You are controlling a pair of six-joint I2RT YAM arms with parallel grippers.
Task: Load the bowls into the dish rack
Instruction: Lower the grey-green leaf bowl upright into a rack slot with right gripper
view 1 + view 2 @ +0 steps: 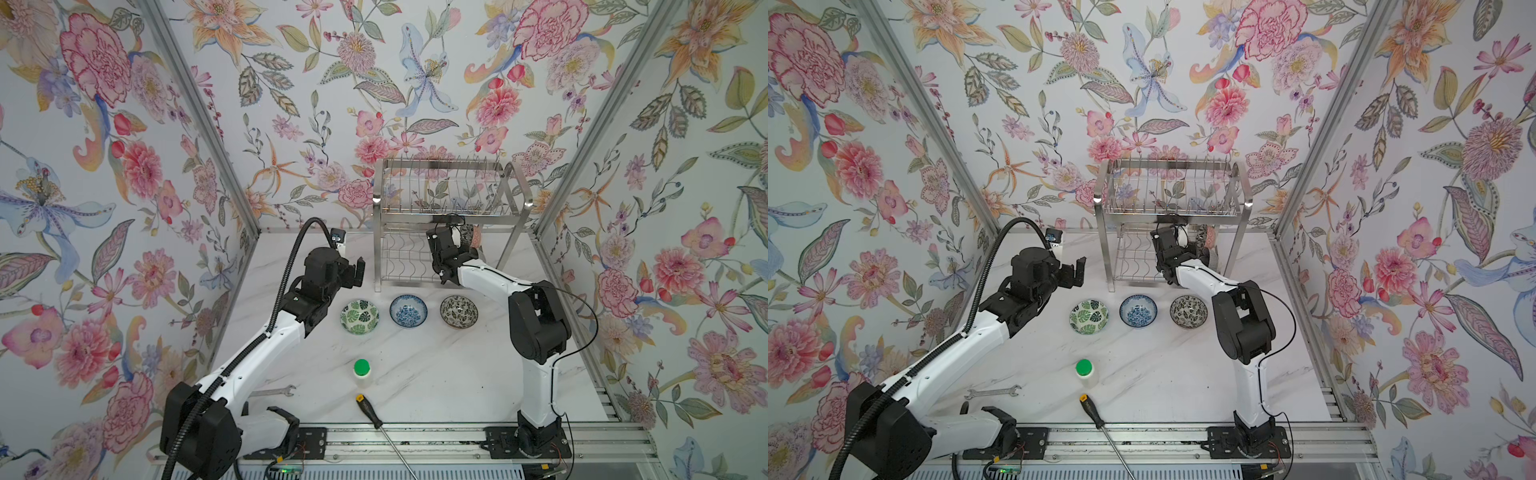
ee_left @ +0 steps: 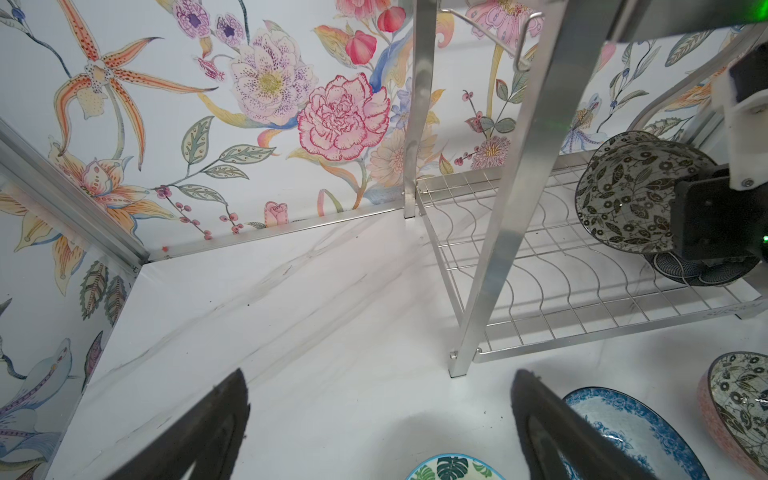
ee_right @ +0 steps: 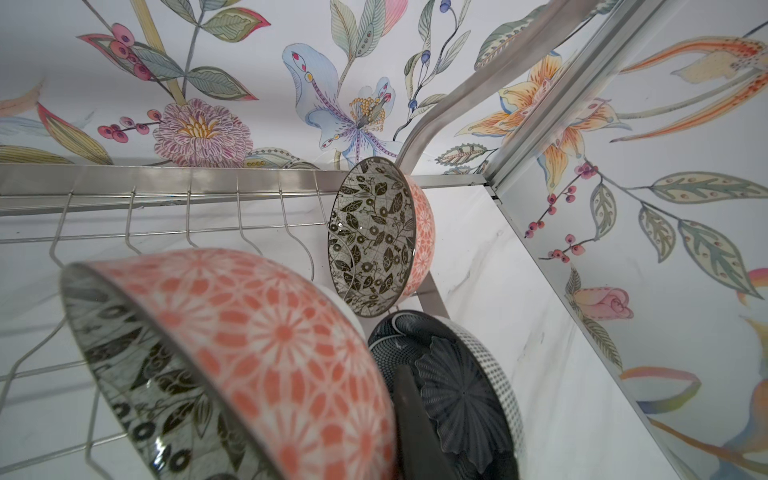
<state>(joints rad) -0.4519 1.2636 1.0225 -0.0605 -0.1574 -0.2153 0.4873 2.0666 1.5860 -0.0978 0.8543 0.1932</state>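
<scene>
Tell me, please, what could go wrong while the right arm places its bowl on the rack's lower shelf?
1. The held bowl, shut in the right gripper, sits close beside the navy bowl and the upright floral bowl; it may knock them.
2. Once released, it might tip or roll on the wavy lower shelf of the dish rack.

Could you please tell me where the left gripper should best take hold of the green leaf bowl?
Probably the rim of the green leaf bowl, from above, one finger inside, one outside: it sits upright, mouth up, nearest the open left gripper.
</scene>
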